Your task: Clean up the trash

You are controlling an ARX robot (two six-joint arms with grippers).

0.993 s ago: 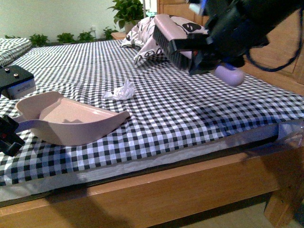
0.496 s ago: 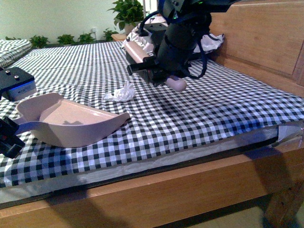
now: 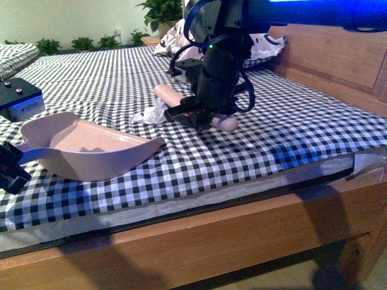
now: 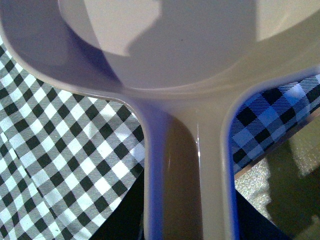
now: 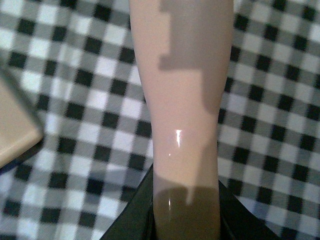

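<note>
Fingers of the right gripper (image 3: pixel 199 116) clamp a pink brush handle (image 5: pixel 182 100) — the crumpled white tissue (image 3: pixel 150 113) lies on the checked cloth (image 3: pixel 272 130) just beside them, on the dustpan side. Left gripper (image 3: pixel 9 169) fingers are closed on the handle of the beige dustpan (image 3: pixel 84 148), whose open lip faces the tissue, a little apart.
</note>
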